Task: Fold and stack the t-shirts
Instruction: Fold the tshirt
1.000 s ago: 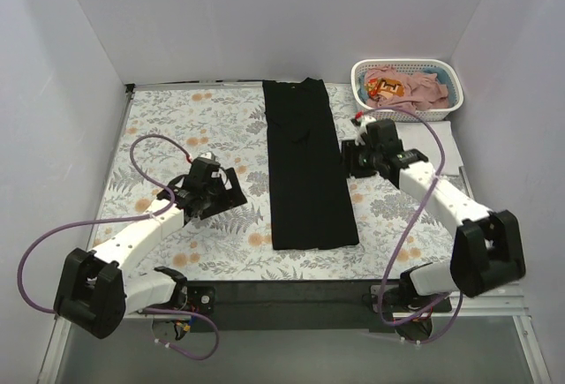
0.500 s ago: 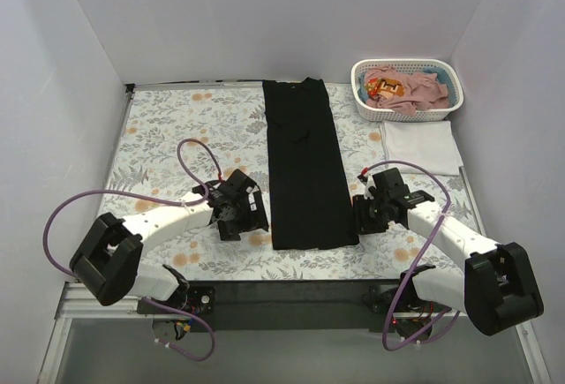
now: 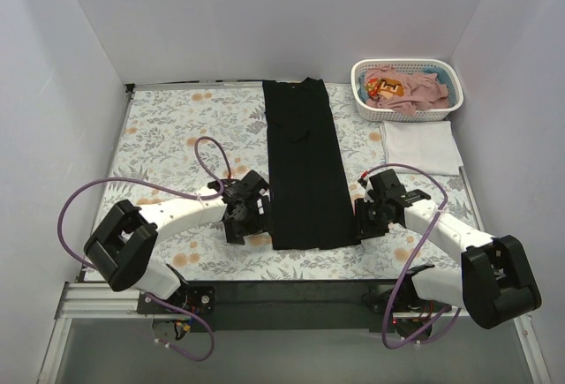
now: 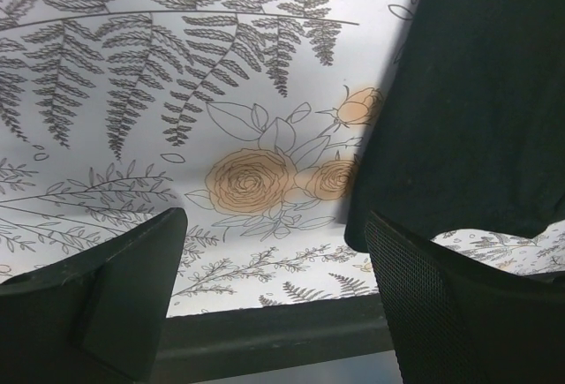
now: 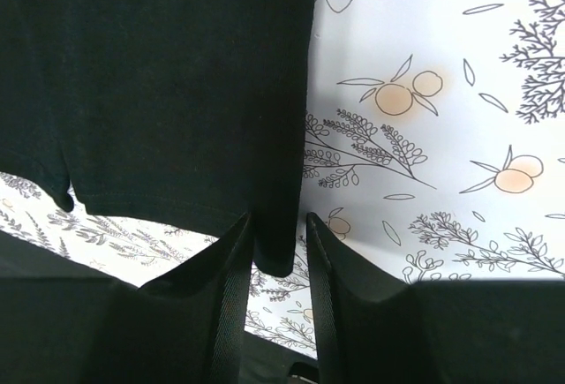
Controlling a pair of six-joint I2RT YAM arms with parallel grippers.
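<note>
**Top view.**
- Floral cloth: covers the table.
- Black t-shirt: one, folded into a long narrow strip. It lies flat down the middle of the cloth from the far edge toward the near edge.
- White t-shirt: one, folded. It lies flat to the right of the black one, just in front of the basket.
- Basket: white, slotted, in the far right corner.
- Pink t-shirts: heaped loose inside the basket.
- Left gripper: low at the near left corner of the black t-shirt.
- Right gripper: low at the near right corner.

**Left wrist view.**
- Left gripper: fingers spread wide and holding nothing, with printed roses on the cloth between them.
- Black t-shirt: its near corner lies just beside the right-hand finger.
- Table edge: a dark bar below the cloth.

**Right wrist view.**
- Right gripper: fingers drawn close together, with the bottom corner of the black t-shirt lying between them.
- A sliver of floral cloth shows between the fabric and one finger. I cannot tell whether the fingers are pinching the corner.
</note>
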